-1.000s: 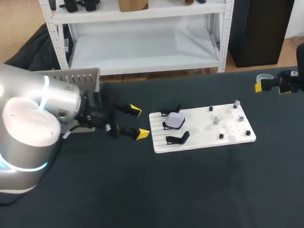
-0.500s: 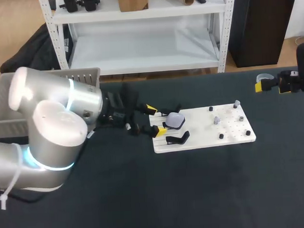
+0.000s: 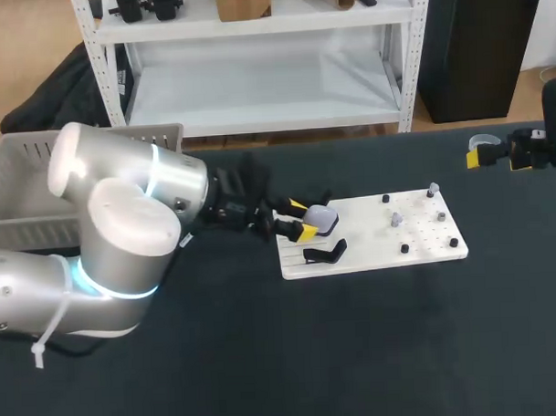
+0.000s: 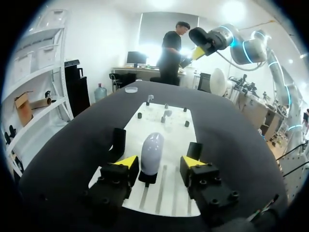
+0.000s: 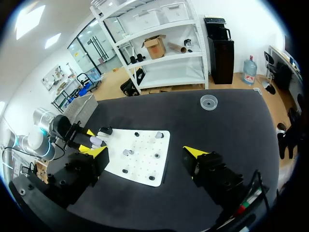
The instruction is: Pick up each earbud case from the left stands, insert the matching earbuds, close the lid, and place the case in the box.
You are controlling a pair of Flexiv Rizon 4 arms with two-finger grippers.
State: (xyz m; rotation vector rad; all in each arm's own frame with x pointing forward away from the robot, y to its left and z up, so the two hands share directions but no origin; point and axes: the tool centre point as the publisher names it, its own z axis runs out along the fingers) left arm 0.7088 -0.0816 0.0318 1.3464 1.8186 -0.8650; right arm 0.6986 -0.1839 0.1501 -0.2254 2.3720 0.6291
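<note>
Fingers of left gripper point(image 4: 159, 163) spread apart, straddling the pale earbud case point(image 4: 152, 153); one tip just beside its shell, the other clearly apart, no grip on it. Case stands upright on middle black stand point(image 4: 147, 178), at the white board point(image 4: 166, 126) edge nearest the gripper. Side stands point(image 4: 118, 141) flank it. Farther along: black pegs point(image 4: 140, 115), small grey earbuds point(image 4: 165, 115) mid-board. Dark table point(image 3: 356, 351) open all round the board. Grey box point(image 3: 22, 194) at table's left edge, behind the left arm. Right gripper point(image 5: 146, 152) well apart at table's right edge, fingers wide, holding nothing; clear cup point(image 5: 208, 102) ahead of it.
</note>
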